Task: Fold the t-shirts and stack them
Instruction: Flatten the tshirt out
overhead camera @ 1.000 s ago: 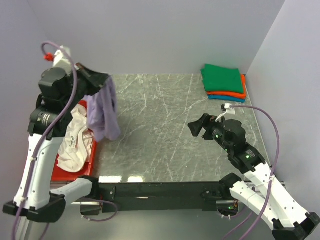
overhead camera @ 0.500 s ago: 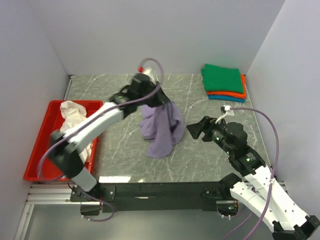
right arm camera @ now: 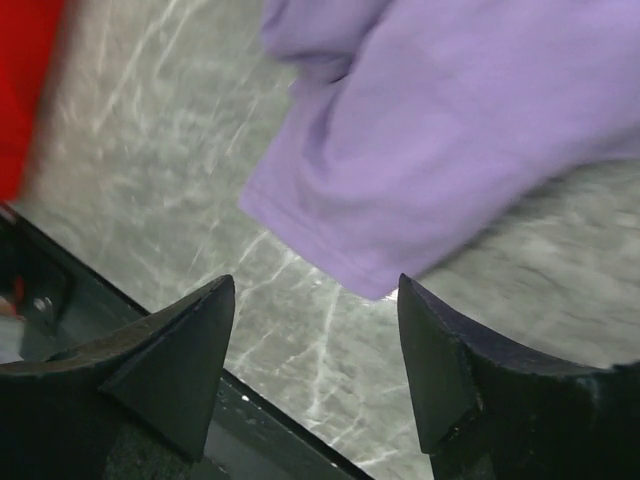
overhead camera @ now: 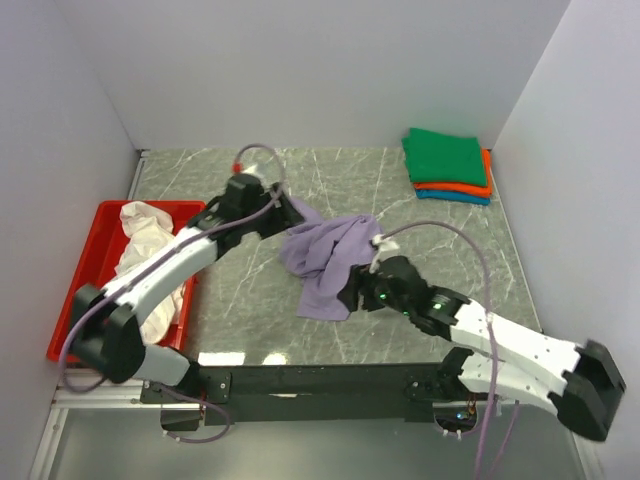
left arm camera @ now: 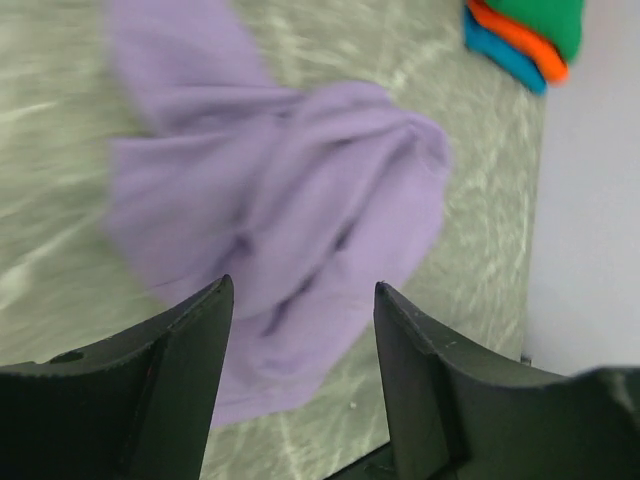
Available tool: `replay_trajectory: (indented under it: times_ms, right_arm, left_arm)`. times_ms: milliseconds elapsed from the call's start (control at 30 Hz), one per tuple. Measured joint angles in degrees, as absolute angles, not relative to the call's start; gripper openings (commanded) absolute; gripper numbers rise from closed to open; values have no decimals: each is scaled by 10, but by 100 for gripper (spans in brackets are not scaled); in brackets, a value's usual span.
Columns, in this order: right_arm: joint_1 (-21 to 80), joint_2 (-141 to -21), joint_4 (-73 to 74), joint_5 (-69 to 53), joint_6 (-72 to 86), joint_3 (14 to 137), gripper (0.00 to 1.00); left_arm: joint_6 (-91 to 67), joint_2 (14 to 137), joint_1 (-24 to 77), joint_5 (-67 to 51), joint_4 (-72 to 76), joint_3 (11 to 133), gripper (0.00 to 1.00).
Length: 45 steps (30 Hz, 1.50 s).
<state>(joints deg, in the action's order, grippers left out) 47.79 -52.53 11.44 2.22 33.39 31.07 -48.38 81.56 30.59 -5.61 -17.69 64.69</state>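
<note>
The lavender t-shirt (overhead camera: 328, 255) lies crumpled in a heap on the marble table (overhead camera: 250, 300). My left gripper (overhead camera: 290, 210) hovers at its far left edge, jaws open and empty; in the left wrist view (left arm camera: 302, 285) the lavender cloth (left arm camera: 290, 190) lies below and beyond the fingers. My right gripper (overhead camera: 352, 293) stands open at the shirt's near hem, and in its wrist view (right arm camera: 316, 282) the hem corner (right arm camera: 380, 280) hangs just above the gap. A white t-shirt (overhead camera: 145, 255) is bunched in the red tray (overhead camera: 75, 300). Green (overhead camera: 447, 152), orange (overhead camera: 486, 185) and teal (overhead camera: 455, 196) shirts sit folded in a stack at the back right.
The red tray stands along the left table edge and shows at the left of the right wrist view (right arm camera: 20, 90). The folded stack (left arm camera: 520, 35) shows at the top right of the left wrist view. Grey walls close in the back and both sides. A black rail (overhead camera: 320, 380) runs along the near edge.
My left arm swung from above the tray to the table's middle and opened, and the lavender shirt dropped onto the table. My right arm reached left to the shirt's near edge, jaws narrowing slightly.
</note>
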Motion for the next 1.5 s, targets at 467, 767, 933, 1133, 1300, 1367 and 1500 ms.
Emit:
replay_trajectory:
  times_ms: [467, 767, 933, 1133, 1300, 1367, 1500]
  right_arm:
    - [662, -923, 108, 187, 297, 550, 55]
    - [672, -1012, 117, 201, 301, 583, 53]
    - [676, -1032, 122, 203, 309, 592, 53]
    - [676, -1032, 122, 204, 317, 591, 24]
    - [676, -1030, 138, 214, 320, 592, 0]
    - [670, -1018, 163, 217, 321, 593, 0]
    - [625, -919, 227, 215, 309, 596, 0]
  left_arm:
    - [-497, 590, 170, -31, -226, 477, 61]
    - [-487, 543, 157, -28, -254, 468, 61]
    - [-488, 536, 157, -29, -256, 449, 61]
    - [-488, 535, 157, -34, -257, 427, 59]
    - [-490, 535, 157, -54, -237, 405, 57]
    - [-492, 535, 157, -71, -220, 390, 56]
    - [-505, 548, 175, -89, -190, 365, 55]
